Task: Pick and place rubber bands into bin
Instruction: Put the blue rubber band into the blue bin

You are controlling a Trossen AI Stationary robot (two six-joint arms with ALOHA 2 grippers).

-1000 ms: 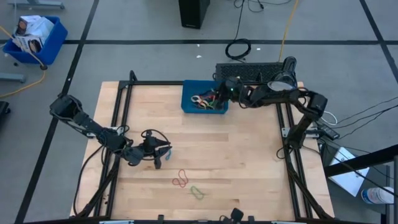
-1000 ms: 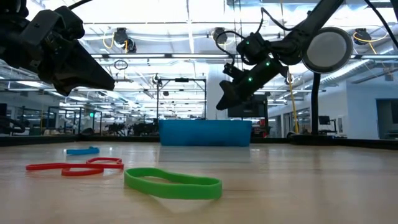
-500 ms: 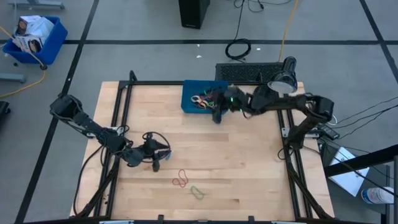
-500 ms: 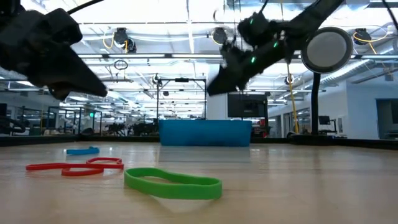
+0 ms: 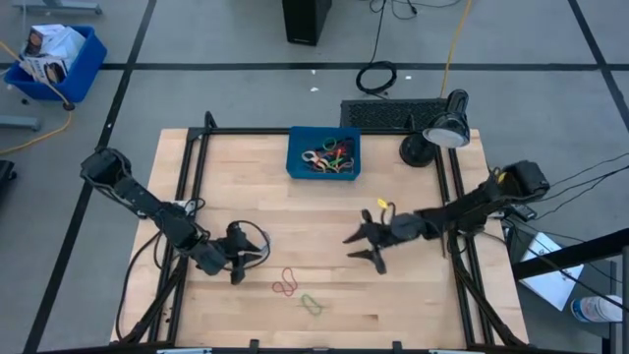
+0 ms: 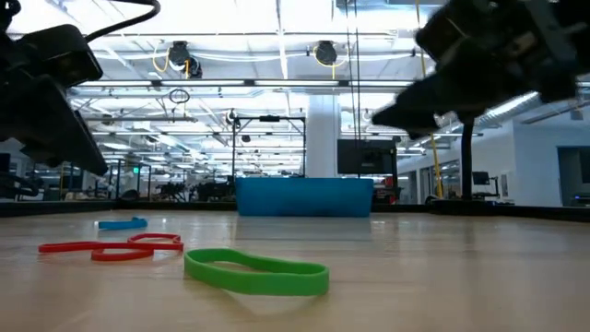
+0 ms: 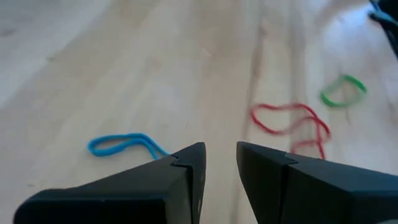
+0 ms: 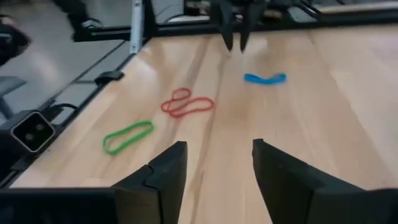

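Observation:
The bin (image 5: 324, 155) stands at the table's far middle with several coloured rubber bands in it. Loose on the wood lie a red rubber band (image 5: 286, 285), a green one (image 5: 312, 303) and a blue one (image 7: 121, 144). My left gripper (image 7: 219, 168) hovers open, with a narrow gap, just short of the blue band, which also shows in the right wrist view (image 8: 264, 78). My right gripper (image 5: 366, 248) hangs open over the table's middle, right of the loose bands, with nothing between its fingers (image 8: 219, 162).
A desk lamp (image 5: 447, 128) stands at the far right corner. Black frame rails (image 5: 192, 187) run along the table's sides. A larger blue bin (image 5: 54, 59) sits on the floor at the far left. Bare wood lies between the bin and the loose bands.
My right gripper has swept from above the bin toward the near edge, out over the table's middle, tipping closer to level. My left gripper has swung a little toward the near edge and tipped. The loose bands have stayed where they were.

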